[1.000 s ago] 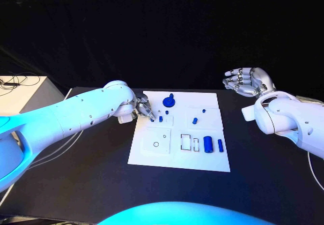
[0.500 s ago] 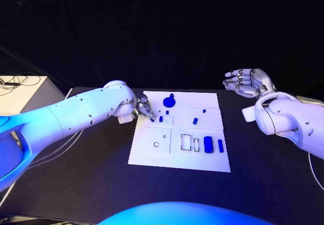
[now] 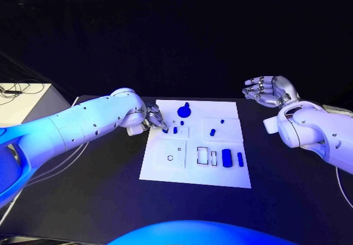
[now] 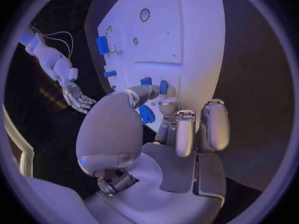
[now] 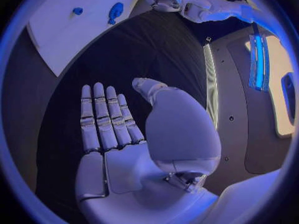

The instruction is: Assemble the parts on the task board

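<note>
While the flat white rectangular task board [image 3: 196,176] lies in the middle of the black table [image 3: 88,189], most of its small blue plastic parts sit loose on it: a large rounded blue piece with a knob [image 3: 184,109] near the far edge, small blue pegs [image 3: 212,131] around the middle, and a blue oblong block [image 3: 227,157] with a thin blue bar [image 3: 240,158] just beside it near the outlined rectangular recesses [image 3: 202,155]. A round hole [image 3: 171,157] in the board's near-left panel shows nothing in it, and the recesses look unfilled, so assembly seems barely begun.

At the board's far-left corner, the left hand [image 3: 154,118] hangs with its fingers [image 4: 179,129] curled downward near a small blue peg [image 3: 175,129]; I cannot tell whether they pinch anything. Well apart from the board, the right hand [image 3: 269,90] hovers above the far right of the table, fingers [image 5: 102,117] spread and holding nothing.

From here the risk, as I judge it, is that the curled left fingers brush the neighbouring pegs and scatter them, or nudge the light board itself.
</note>
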`<state>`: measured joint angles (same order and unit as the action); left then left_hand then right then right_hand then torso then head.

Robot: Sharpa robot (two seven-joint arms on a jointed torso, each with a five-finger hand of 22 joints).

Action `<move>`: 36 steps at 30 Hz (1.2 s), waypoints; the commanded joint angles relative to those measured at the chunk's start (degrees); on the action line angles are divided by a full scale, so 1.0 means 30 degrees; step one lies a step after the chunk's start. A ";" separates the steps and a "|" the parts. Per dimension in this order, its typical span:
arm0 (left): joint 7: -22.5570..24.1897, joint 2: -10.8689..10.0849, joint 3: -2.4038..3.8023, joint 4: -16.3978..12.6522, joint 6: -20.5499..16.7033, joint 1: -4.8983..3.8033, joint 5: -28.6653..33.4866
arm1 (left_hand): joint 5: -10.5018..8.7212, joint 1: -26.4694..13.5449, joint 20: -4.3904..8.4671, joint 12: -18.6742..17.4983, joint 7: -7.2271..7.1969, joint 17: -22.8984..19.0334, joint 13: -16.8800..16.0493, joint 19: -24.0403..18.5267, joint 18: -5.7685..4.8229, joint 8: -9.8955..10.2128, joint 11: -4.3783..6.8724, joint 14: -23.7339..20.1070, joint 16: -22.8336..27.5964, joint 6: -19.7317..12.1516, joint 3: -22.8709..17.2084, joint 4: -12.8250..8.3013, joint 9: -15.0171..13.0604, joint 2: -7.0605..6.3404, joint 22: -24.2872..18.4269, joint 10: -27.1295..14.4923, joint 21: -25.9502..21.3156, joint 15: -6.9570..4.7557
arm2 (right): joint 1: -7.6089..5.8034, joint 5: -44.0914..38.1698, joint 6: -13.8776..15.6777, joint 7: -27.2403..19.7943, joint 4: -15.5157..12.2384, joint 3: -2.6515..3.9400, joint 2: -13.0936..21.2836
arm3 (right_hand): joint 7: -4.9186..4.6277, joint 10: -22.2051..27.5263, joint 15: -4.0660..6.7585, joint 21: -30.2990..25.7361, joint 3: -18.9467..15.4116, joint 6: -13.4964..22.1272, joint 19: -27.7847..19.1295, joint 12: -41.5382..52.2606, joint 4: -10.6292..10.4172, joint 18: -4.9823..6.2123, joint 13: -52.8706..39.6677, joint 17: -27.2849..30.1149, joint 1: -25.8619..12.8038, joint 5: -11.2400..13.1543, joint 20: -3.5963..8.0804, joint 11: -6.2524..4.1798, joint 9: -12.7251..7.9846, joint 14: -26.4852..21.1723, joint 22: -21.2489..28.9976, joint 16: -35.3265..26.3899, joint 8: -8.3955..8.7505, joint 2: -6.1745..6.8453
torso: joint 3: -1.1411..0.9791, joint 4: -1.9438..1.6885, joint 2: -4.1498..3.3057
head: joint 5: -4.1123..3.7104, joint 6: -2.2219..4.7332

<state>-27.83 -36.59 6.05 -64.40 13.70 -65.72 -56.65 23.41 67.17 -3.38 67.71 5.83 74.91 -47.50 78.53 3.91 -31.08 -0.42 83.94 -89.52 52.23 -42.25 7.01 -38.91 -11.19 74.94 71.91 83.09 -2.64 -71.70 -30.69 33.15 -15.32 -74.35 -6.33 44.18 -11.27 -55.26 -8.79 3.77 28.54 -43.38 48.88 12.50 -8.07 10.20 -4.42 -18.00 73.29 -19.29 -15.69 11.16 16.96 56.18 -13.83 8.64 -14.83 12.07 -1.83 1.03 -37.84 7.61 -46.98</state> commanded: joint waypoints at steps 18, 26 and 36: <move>-0.0191 0.0064 0.0212 -0.0168 0.0764 -0.0475 -0.0193 | 0.0194 0.0184 0.0054 -0.0164 -0.0273 0.4620 0.0072 0.0153 -0.0095 -0.0131 0.0025 0.1892 0.0049 0.0481 -0.3640 -0.3564 -0.0090 -0.0059 0.0412 0.0154 0.0129 -0.0138 | 0.0017 -0.0045 -0.0285 -0.0084 0.0031 0.0008 -0.0015 | -0.1320 0.0036 -0.0129 -0.0088 -0.0133 0.0032 -0.0139 -0.0074 0.0017 0.0080 0.0046 0.0044 -0.0226 -0.0101 -0.0025 0.0121 -0.0042 -0.0071 0.0072 -0.0145 0.0100 0.0015 | -0.0017 0.0026 -0.0028 | 0.0028 0.0045; -0.0269 0.0453 0.0207 0.0309 0.2230 -0.0899 -0.0163 | 0.0353 0.0091 0.0062 -0.0152 -0.0268 0.4684 0.0018 0.0115 -0.0086 -0.0107 0.0024 0.1912 0.0017 0.0516 -0.3587 -0.3520 -0.0117 -0.0073 0.0372 0.0215 0.0111 -0.0141 | 0.0018 -0.0045 -0.0278 -0.0081 0.0030 0.0008 -0.0036 | -0.1320 0.0036 -0.0129 -0.0088 -0.0133 0.0032 -0.0139 -0.0074 0.0017 0.0080 0.0046 0.0044 -0.0226 -0.0101 -0.0025 0.0121 -0.0042 -0.0071 0.0072 -0.0145 0.0100 0.0015 | -0.0045 0.0042 -0.0022 | 0.0024 0.0044; -0.0379 0.0799 0.0135 0.0836 0.3056 -0.1074 -0.0994 | 0.0500 -0.0542 0.0064 -0.0003 -0.0421 0.4853 -0.0315 0.0086 -0.0088 -0.0437 0.0136 0.1965 -0.0070 0.0765 -0.3020 -0.3228 -0.0561 -0.0063 0.0356 0.0505 0.0062 -0.0195 | 0.0017 -0.0045 -0.0237 -0.0071 -0.0013 0.0008 0.0005 | -0.1326 0.0046 -0.0136 -0.0083 -0.0151 0.0037 -0.0170 -0.0073 0.0022 0.0082 0.0069 0.0067 -0.0229 -0.0102 -0.0033 0.0128 -0.0055 -0.0075 0.0118 -0.0166 0.0105 0.0013 | -0.0031 -0.0004 0.0003 | -0.0005 -0.0002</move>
<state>-28.73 -34.35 6.48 -61.99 20.17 -68.81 -57.93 24.90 66.00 -3.18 67.53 6.25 74.91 -48.37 78.73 3.91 -31.09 -0.02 84.09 -89.52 52.63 -45.33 3.67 -38.85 -11.63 74.92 72.96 83.05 -2.79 -71.66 -30.69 33.05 -15.18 -74.28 -6.33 44.19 -11.27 -55.27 -9.00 3.77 28.38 -43.38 48.67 12.51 -7.91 10.20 -4.26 -17.84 73.29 -19.29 -15.90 11.16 16.84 55.97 -13.53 8.32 -14.83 12.07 -1.93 1.07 -37.89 7.56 -46.92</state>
